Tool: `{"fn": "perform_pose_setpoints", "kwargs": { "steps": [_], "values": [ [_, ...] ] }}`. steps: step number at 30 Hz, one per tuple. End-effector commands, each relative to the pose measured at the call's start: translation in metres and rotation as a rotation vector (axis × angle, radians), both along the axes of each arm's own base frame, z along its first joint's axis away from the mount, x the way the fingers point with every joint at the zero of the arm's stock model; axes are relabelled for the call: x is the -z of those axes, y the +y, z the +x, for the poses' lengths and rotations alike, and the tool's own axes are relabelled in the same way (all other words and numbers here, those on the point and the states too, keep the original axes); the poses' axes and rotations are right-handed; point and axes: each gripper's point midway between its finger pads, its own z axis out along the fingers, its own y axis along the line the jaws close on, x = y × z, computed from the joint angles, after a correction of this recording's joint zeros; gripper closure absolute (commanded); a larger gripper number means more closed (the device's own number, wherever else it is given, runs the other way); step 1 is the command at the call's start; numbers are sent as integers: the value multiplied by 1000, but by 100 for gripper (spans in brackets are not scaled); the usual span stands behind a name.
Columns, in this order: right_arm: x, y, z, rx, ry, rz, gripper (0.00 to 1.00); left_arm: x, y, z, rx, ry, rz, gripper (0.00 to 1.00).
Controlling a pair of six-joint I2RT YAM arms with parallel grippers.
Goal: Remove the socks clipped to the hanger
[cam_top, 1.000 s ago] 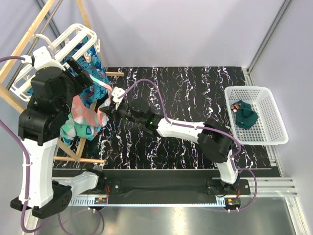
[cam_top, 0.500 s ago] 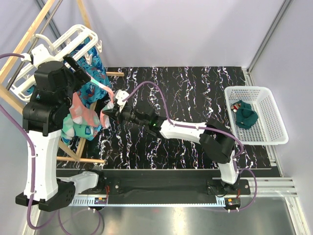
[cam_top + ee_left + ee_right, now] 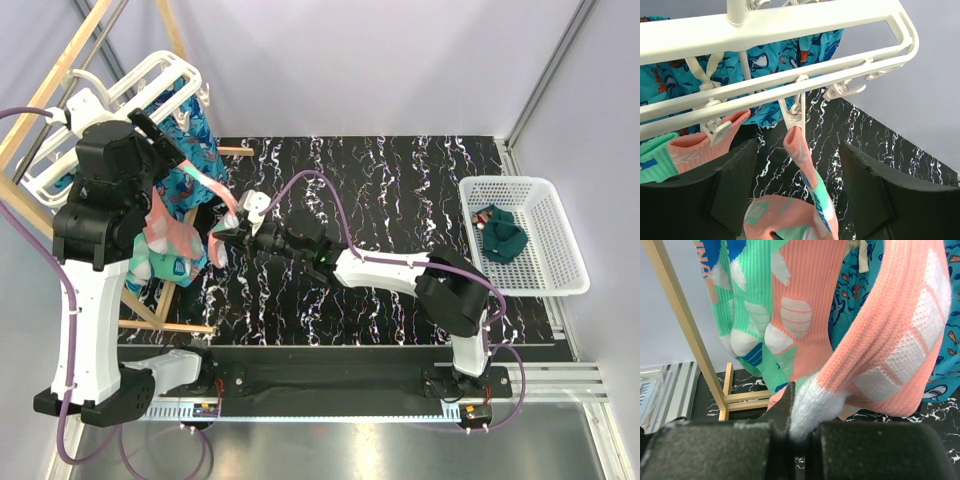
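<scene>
Hanger point(image 3: 790, 25) hangs at the far left, beside the wooden frame point(image 3: 45, 90), with blue patterned shorts and mint-green and coral socks point(image 3: 165, 235) clipped below its bars. Left gripper point(image 3: 800, 200) is released: its jaws stand apart on either side of one coral sock point(image 3: 802, 160), whose cuff sits in a white clip point(image 3: 795, 117). Right gripper point(image 3: 790, 432), just right of the hanger, is clenched on the white toe of that sock. White basket point(image 3: 510, 182) at the right edge holds a dark teal sock point(image 3: 500, 235).

Coral sock point(image 3: 890, 340) with white patches; white hanger point(image 3: 790, 25); black marbled table point(image 3: 400, 180).
</scene>
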Motion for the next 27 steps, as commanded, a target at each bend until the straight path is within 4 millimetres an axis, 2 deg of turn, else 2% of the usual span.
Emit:
{"fn": "perform_pose_setpoints", "kwargs": {
  "steps": [1,12,27],
  "values": [
    [-56,-14,-8,-15,-108,119,100,-8,1,9,-20,-46,-15,30],
    [-55,-14,-13,-37,-115,116,100,-8,11,19,-79,-71,-6,39],
    [-60,-18,-15,-41,-110,129,100,-2,19,29,-136,-92,-10,40]
  ]
}}
